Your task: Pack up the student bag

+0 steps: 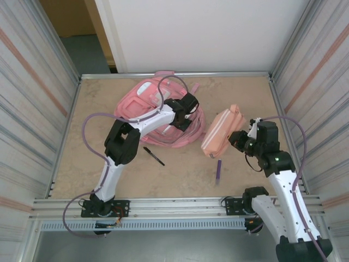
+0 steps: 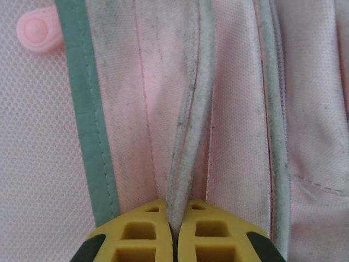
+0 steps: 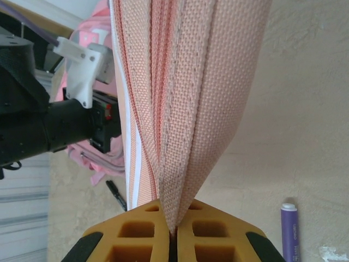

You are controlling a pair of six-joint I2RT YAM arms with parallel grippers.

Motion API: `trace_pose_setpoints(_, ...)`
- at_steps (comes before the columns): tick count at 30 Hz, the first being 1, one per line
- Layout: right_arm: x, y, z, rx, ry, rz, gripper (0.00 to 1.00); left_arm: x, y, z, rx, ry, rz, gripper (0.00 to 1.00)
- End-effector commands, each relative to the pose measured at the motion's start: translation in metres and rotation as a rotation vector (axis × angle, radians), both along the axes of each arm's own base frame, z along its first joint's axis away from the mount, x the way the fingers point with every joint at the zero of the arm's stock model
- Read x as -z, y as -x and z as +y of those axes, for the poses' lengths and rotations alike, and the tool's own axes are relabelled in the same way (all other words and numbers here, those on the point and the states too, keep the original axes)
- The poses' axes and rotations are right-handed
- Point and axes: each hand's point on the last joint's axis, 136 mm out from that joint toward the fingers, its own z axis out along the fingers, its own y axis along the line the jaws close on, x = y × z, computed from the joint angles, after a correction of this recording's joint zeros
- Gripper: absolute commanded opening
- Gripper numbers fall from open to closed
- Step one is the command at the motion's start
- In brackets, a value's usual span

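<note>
Beige tabletop [image 1: 180, 177], boxed in by ribbed metal walls on the left and right, with a white wall at the far side. The student bag [image 1: 143, 106] is laid flat at the far left-centre of the table, and its straps are bunched along its right edge. The left gripper [image 1: 182, 121] is set down on the bag's right part. In the left wrist view its yellow fingers [image 2: 136, 240] are seen pressed together on a thin fold of grey, soiled piping [image 2: 188, 136] that belongs to the bag. A teal binding strip [image 2: 90, 136] is seen left of the piping, and a pink pull tab [image 2: 38, 33] on mesh fabric at the top left.

A salmon pencil case [image 1: 221, 131] is placed right of the bag, close to it. Contact between the two cannot be confirmed. The case's right side is pinched by the right gripper [image 1: 233, 140], whose fingers are clamped on the woven fabric beside the zip. Whether the far end is resting on the table cannot be told.

A black pen [image 1: 154, 156] is laid on the table just near of the bag. A purple marker [image 1: 218, 170] is laid near of the pencil case, apart from it.
</note>
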Motion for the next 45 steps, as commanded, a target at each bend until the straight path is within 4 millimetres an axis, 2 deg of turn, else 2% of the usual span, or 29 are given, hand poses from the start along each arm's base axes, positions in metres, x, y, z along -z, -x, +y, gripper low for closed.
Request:
trace_pose_setpoints(1, 0.004, -0.004, 0.011, -0.052, -0.047, 0.010, 0.07, -0.075, 0.007, 0.008, 0.032, 0.082, -0.074, 0.00)
trace_pose_setpoints(4, 0.011, -0.009, 0.029, -0.079, -0.180, 0.087, 0.07, -0.125, 0.010, 0.009, 0.106, 0.131, -0.154, 0.00)
trace_pose_setpoints(7, 0.001, -0.015, 0.053, -0.117, -0.310, 0.120, 0.07, -0.167, 0.007, 0.017, 0.144, 0.169, -0.232, 0.00)
trace_pose_setpoints(10, -0.009, -0.026, 0.064, -0.105, -0.233, 0.033, 0.04, -0.199, 0.003, 0.031, 0.114, 0.188, -0.287, 0.00)
trace_pose_setpoints(12, -0.014, -0.034, 0.078, -0.121, -0.234, 0.007, 0.03, -0.211, 0.003, 0.039, 0.069, 0.213, -0.307, 0.00)
trace_pose_setpoints(14, -0.014, -0.045, 0.096, -0.125, -0.265, 0.028, 0.02, -0.219, 0.006, 0.042, 0.044, 0.249, -0.314, 0.00)
trace_pose_setpoints(16, -0.009, -0.057, 0.115, -0.114, -0.284, 0.032, 0.02, -0.223, 0.012, 0.035, 0.061, 0.307, -0.301, 0.00)
trace_pose_setpoints(21, 0.018, -0.093, 0.133, -0.016, -0.254, 0.059, 0.02, -0.229, 0.017, 0.031, 0.040, 0.376, -0.282, 0.00)
trace_pose_setpoints(23, 0.020, -0.106, 0.146, -0.014, -0.226, 0.056, 0.02, -0.230, 0.019, 0.028, 0.038, 0.407, -0.271, 0.00)
trace_pose_setpoints(25, 0.018, -0.118, 0.168, -0.039, -0.236, 0.044, 0.02, -0.233, 0.021, 0.026, 0.028, 0.439, -0.262, 0.00)
trace_pose_setpoints(31, 0.034, -0.154, 0.200, 0.014, -0.322, 0.096, 0.01, -0.242, 0.027, 0.028, 0.015, 0.507, -0.251, 0.00)
trace_pose_setpoints(33, 0.047, -0.165, 0.208, 0.031, -0.330, 0.136, 0.01, -0.244, 0.028, 0.029, 0.017, 0.529, -0.248, 0.00)
trace_pose_setpoints(35, 0.061, -0.173, 0.219, 0.035, -0.363, 0.163, 0.00, -0.246, 0.027, 0.030, 0.014, 0.548, -0.247, 0.00)
trace_pose_setpoints(39, 0.075, -0.190, 0.255, -0.029, -0.401, 0.160, 0.01, -0.249, 0.024, 0.036, 0.015, 0.550, -0.266, 0.00)
trace_pose_setpoints(42, 0.091, -0.193, 0.280, -0.058, -0.407, 0.185, 0.01, -0.249, 0.021, 0.040, 0.013, 0.560, -0.266, 0.00)
trace_pose_setpoints(45, 0.108, -0.193, 0.295, -0.060, -0.385, 0.200, 0.03, -0.249, 0.021, 0.042, 0.022, 0.576, -0.252, 0.00)
